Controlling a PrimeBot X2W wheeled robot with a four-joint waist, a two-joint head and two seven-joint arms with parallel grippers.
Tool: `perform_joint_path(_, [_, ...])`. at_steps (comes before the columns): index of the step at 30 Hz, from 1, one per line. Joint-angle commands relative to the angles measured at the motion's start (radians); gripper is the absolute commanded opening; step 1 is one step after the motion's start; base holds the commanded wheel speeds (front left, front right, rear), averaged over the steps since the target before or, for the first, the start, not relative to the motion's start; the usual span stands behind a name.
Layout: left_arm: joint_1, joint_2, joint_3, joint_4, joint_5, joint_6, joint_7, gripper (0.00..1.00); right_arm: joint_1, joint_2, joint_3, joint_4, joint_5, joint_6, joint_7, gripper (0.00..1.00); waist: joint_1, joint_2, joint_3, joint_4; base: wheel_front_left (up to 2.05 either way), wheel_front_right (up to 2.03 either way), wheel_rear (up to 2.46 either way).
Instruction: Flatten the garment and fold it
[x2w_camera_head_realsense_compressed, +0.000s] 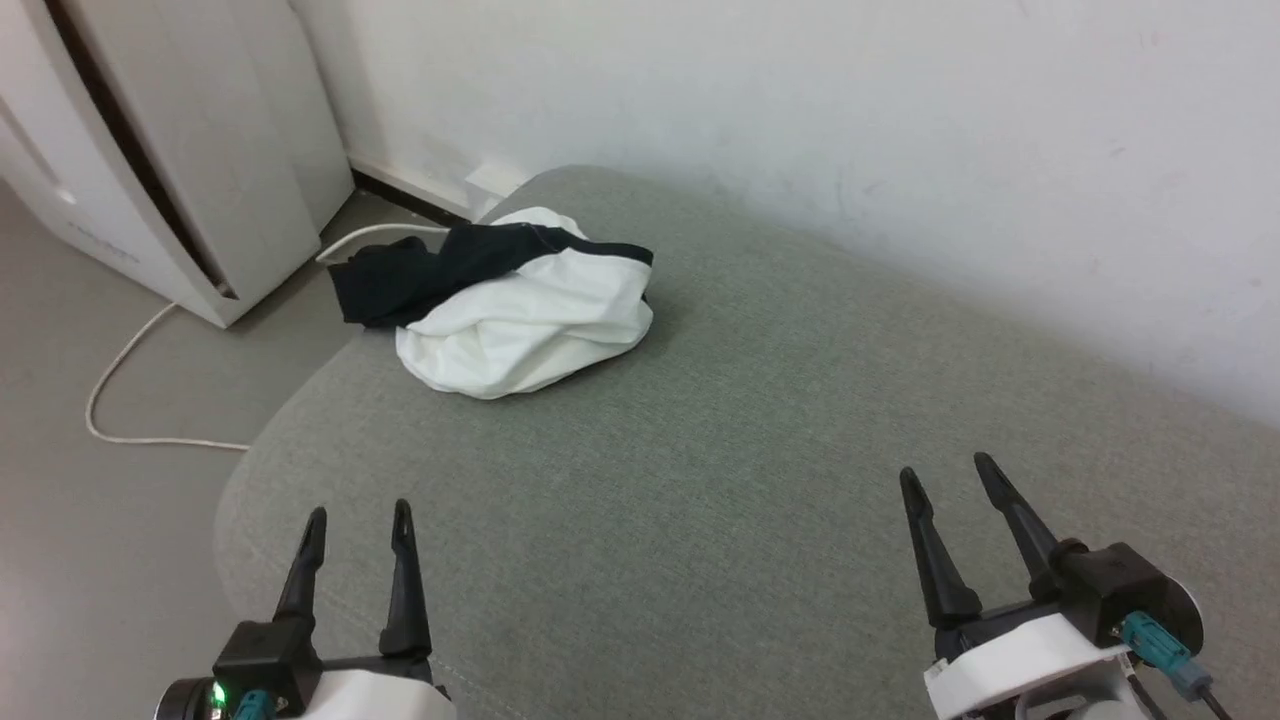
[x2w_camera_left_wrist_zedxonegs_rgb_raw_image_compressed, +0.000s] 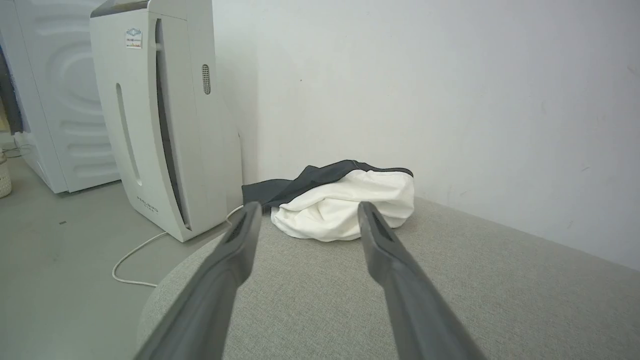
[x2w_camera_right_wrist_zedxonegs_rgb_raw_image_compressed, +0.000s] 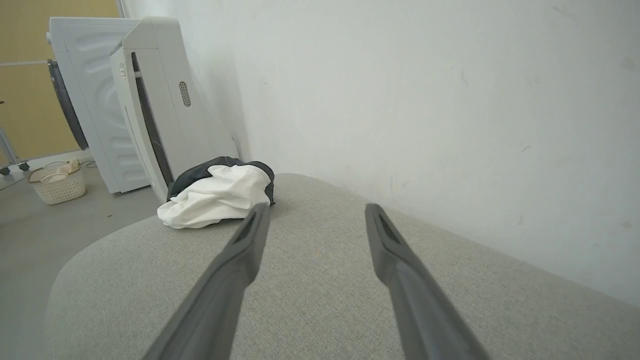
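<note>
– Pale wall (x2w_camera_head_realsense_compressed: 800, 100) behind, grey-green fabric cushion (x2w_camera_head_realsense_compressed: 750, 450) before you: that was your whole work surface. Your T-shirt (x2w_camera_head_realsense_compressed: 530, 320) sat at its far left end, close to the wall. It was bunched into a heap, the white body uppermost and a black part reaching past the cushion's left edge.

– Agreed, and you had hold of none of it. Your left gripper (x2w_camera_head_realsense_compressed: 358, 510) hovered at the near left, its two fingers parted by a moderate gap with nothing between them. Your right gripper (x2w_camera_head_realsense_compressed: 946, 468), at the near right, was the same: fingers spread, empty. Both were well apart from the shirt.

– So by my reading you were at the very start. No flattening was done. I could pick out no neck opening or chest print in those folds, and I could not tell which way up the shirt lay.

– Then everything was left for you: reach the heap, spread it flat, fold it. I'd judge the middle of the cushion the better place to spread it. At the far left the black cloth already overhung the floor, near the white tower appliance (x2w_camera_head_realsense_compressed: 200, 150) and a white cable (x2w_camera_head_realsense_compressed: 120, 380).
</note>
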Motion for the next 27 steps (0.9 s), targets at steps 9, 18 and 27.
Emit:
perform_joint_path(9, [0.012,0.005,-0.005,-0.002,-0.008,0.006,-0.013,1.00,0.005,0.003,0.004,0.005,0.007,-0.001,-0.013,1.00,0.0001,0.0000,0.004,0.015,0.00,0.00,0.00])
perform_joint_path(18, [-0.033,0.012,0.000,0.039,-0.010,-0.028,-0.013,1.00,-0.010,0.003,0.023,-0.007,-0.030,-0.001,-0.013,1.00,0.0001,0.0000,0.043,-0.013,0.00,0.00,0.00])
perform_joint_path(27, [-0.373,0.094,-0.034,0.252,-0.040,-0.127,0.138,1.00,-0.050,0.003,0.034,-0.046,-0.131,-0.001,-0.013,1.00,0.0001,0.0000,0.191,-0.078,0.00,0.00,0.00])
